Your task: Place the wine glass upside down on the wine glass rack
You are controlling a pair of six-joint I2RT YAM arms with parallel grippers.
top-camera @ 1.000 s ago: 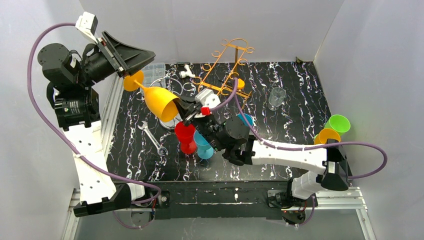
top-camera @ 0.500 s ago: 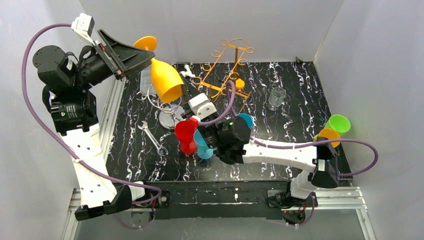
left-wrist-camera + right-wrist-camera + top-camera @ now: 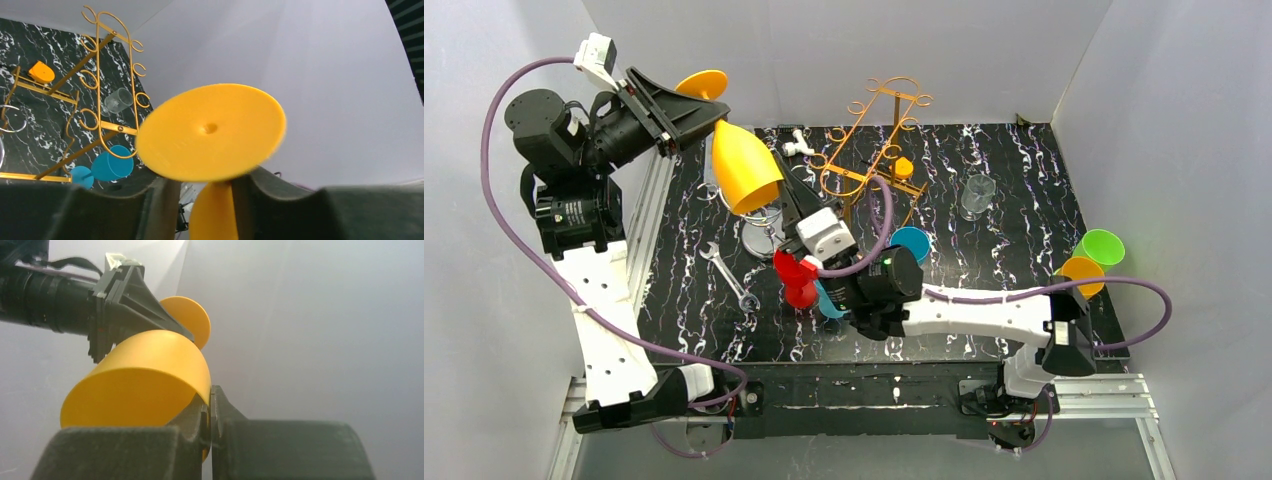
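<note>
The yellow wine glass [image 3: 744, 165] hangs in the air over the table's back left, mouth down and tilted, with its foot [image 3: 702, 83] uppermost. My left gripper [image 3: 714, 115] is closing on its stem, just under the foot. In the left wrist view the foot [image 3: 210, 132] fills the middle and the stem sits in the left gripper [image 3: 205, 200]. My right gripper [image 3: 782, 192] reaches up from below and is shut on the bowl's rim. The right wrist view shows it [image 3: 210, 412] pinching the bowl's edge [image 3: 140, 385]. The orange wire rack [image 3: 874, 140] stands at the back centre, to the right of the glass.
A red glass [image 3: 796, 275], two blue glasses [image 3: 912, 240] [image 3: 829, 300], a wrench [image 3: 729, 277] and a metal stand lie beneath the arms. A clear tumbler [image 3: 976, 195], a green cup [image 3: 1101, 247] and an orange cup [image 3: 1079, 270] stand at the right.
The right arm lifted the glass and turned it further mouth down. The right gripper rose from beside the red glass, still shut on the bowl's rim.
</note>
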